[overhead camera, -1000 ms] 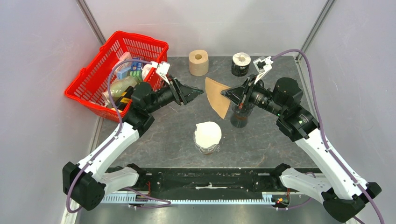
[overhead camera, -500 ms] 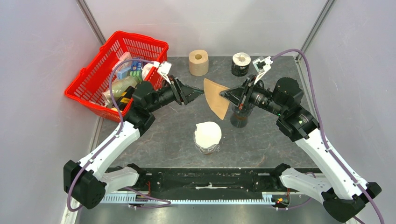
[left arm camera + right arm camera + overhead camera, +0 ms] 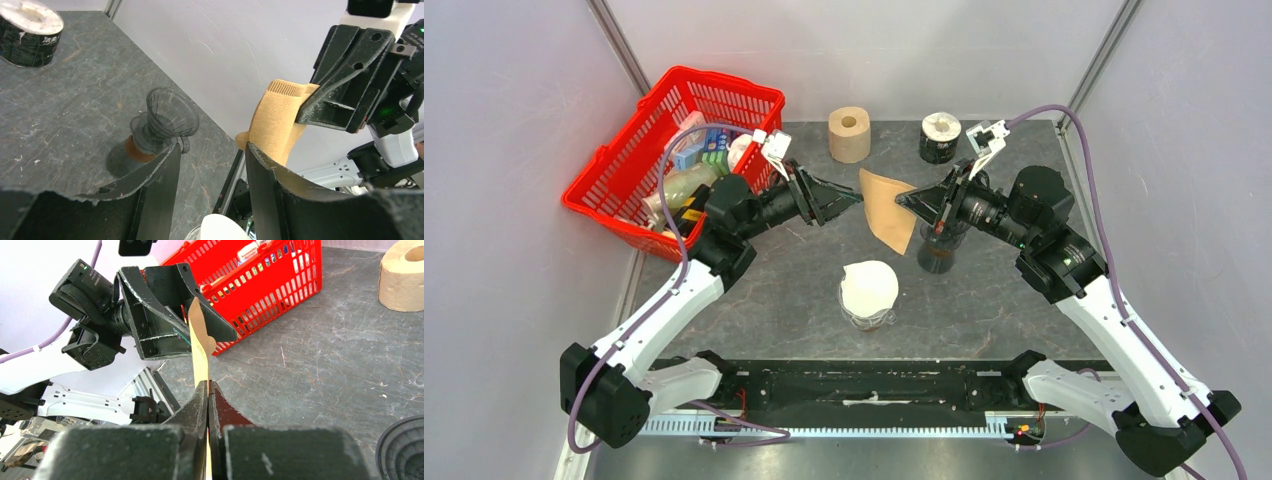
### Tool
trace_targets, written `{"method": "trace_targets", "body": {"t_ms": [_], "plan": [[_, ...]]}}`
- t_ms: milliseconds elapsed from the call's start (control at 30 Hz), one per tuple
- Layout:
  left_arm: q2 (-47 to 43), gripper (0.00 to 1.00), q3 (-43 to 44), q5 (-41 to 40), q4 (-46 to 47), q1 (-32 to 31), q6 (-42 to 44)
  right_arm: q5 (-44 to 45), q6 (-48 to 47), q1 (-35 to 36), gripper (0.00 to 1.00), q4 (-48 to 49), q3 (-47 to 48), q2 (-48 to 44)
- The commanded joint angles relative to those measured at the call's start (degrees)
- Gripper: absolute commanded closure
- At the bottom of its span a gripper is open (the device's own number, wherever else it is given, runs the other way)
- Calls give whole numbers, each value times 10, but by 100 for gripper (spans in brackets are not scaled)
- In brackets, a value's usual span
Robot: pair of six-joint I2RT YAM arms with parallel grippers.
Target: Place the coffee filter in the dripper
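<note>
Right hand (image 3: 902, 200) pinches the coffee filter (image 3: 886, 212); left hand (image 3: 856, 198) stands open just beside it.

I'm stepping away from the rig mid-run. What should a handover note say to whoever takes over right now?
Right gripper: shut on the brown coffee filter, holding it in the air.
Left gripper: open, with its fingers at the filter's free edge, not gripping it.
Dripper: upright and empty, close to the held filter.
Done: the filter is picked up.
Left: probably spread the filter open, then seat it in the dripper.
</note>
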Motion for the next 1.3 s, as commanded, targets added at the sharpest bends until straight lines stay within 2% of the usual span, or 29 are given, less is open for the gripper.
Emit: {"method": "trace_targets", "body": {"t_ms": [0,367,633,1000,1267], "plan": [[3,42,10,44,54,-1,-15,10,-6,0,100,20,8,-4],[-2,40,-7,65,82,0,-34,72,-23,0,100,-4,9,-8],[14,40,-1,74,102,-1,-51,54,-19,0,100,0,10,0],[16,38,-5,85,114,-1,-62,105,-35,0,100,-23,12,0],[24,38,0,83,114,-1,-64,87,-35,0,100,-24,14,5]]}}
